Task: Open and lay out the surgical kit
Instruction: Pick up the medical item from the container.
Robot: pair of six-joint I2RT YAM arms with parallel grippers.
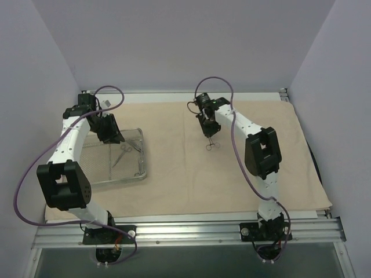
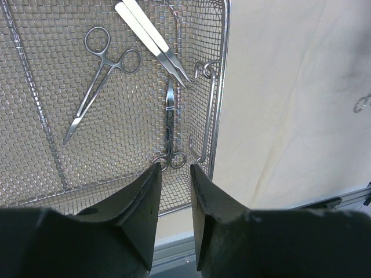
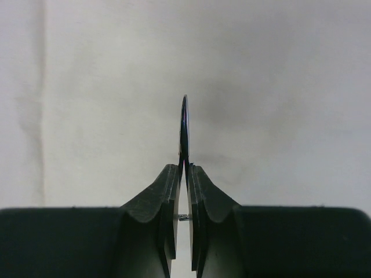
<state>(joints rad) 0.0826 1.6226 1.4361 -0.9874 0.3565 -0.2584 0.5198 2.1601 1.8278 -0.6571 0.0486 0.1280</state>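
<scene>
The beige cloth wrap lies spread flat over the table. On its left part stands the silver wire-mesh tray. The tray holds ring-handled forceps, white-handled tweezers and slim scissors. My left gripper hovers open over the tray's far right part, with nothing between its fingers and the scissors' rings just beyond the tips. My right gripper is shut on a thin instrument, seen edge-on. Over the cloth's middle, that instrument hangs rings-down from the right gripper.
Purple-grey walls enclose the table at the back and both sides. An aluminium rail with both arm bases runs along the near edge. The cloth's bare stretch spreads under the right gripper. A wire handle stands at the tray's right wall.
</scene>
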